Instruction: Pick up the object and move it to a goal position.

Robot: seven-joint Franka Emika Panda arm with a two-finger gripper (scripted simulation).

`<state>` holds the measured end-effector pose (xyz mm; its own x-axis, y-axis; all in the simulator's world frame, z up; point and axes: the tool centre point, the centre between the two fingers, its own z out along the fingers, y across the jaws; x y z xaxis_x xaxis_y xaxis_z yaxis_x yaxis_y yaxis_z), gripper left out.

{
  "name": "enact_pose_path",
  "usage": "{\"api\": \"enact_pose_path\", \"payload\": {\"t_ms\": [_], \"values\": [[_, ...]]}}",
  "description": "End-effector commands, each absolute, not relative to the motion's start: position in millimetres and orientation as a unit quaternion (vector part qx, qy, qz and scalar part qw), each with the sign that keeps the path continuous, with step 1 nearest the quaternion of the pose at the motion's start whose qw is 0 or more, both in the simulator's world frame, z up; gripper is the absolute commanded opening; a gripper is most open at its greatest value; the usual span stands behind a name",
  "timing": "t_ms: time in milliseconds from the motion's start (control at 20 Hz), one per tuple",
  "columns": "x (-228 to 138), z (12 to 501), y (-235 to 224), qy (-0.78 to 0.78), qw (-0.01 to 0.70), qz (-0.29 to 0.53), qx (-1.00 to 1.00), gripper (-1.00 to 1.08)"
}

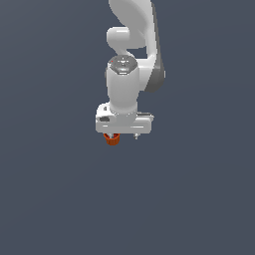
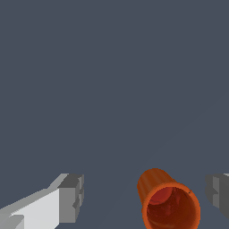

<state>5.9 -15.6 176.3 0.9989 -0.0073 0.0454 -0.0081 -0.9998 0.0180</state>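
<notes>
- While I watch the exterior view, my arm point(image 1: 130, 45) hangs straight down over a plain dark grey surface point(image 1: 50, 199), with the white gripper point(image 1: 123, 135) at its lower end.
- Just under the gripper body, toward the exterior view's left, I see the object point(image 1: 111, 139), a small orange-red cup, peeking out.
- On the wrist view the object point(image 2: 169, 201) sits between the two grey fingertips point(image 2: 71, 197), its hollow rim facing the camera.
- I read the hand as released: both pads stand apart from the cup, with grey surface showing on either side.
- It lies nearer the far pad point(image 2: 218, 192) than the one on the white finger.
- I cannot tell whether the cup rests on the surface.
</notes>
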Motion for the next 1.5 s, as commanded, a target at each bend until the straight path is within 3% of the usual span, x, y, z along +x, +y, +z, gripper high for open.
{"api": "enact_pose_path", "payload": {"t_ms": [0,800,1450], "values": [[6,176,-16,-0.004,0.009,0.023,1.000,0.28],[1,176,-32,0.009,0.018,0.015,1.000,0.28],[-18,145,-49,0.171,0.075,-0.049,0.981,0.28]]}}
